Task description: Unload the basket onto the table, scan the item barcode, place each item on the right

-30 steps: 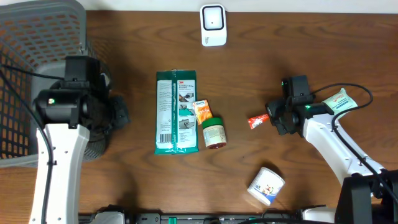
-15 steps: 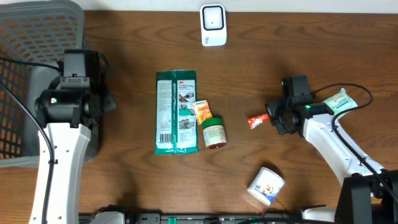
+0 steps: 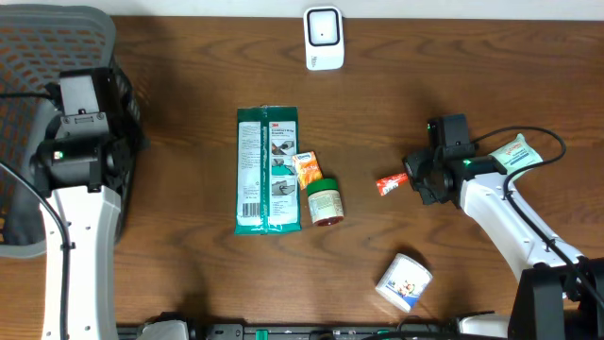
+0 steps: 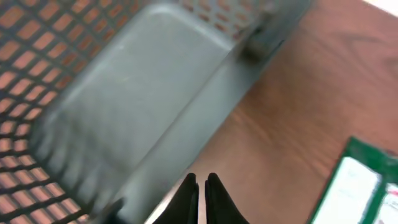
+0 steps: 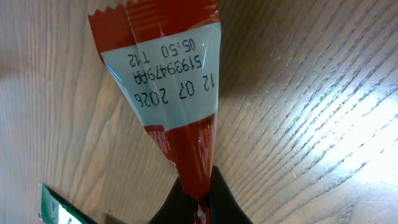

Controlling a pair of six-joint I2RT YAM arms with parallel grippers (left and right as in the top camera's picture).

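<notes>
A small red packet (image 3: 391, 184) with a white date panel (image 5: 168, 81) hangs just above the wood table, its narrow end pinched between the fingers of my right gripper (image 5: 198, 177), which is shut on it. No barcode shows on the face I see. The white scanner (image 3: 323, 38) stands at the table's far edge, well away from the packet. My left gripper (image 4: 201, 180) is shut with nothing in it, over the rim of the grey basket (image 4: 155, 93) at the far left.
A green wipes pack (image 3: 268, 170), an orange sachet (image 3: 306, 168) and a green-lidded jar (image 3: 325, 201) lie mid-table. A white tub (image 3: 405, 281) sits near the front right. A green-and-white tube (image 3: 514, 151) lies by the right arm's cable.
My left arm has swung left and back, from beside the basket to over its rim. The right arm and the red packet have not moved.
</notes>
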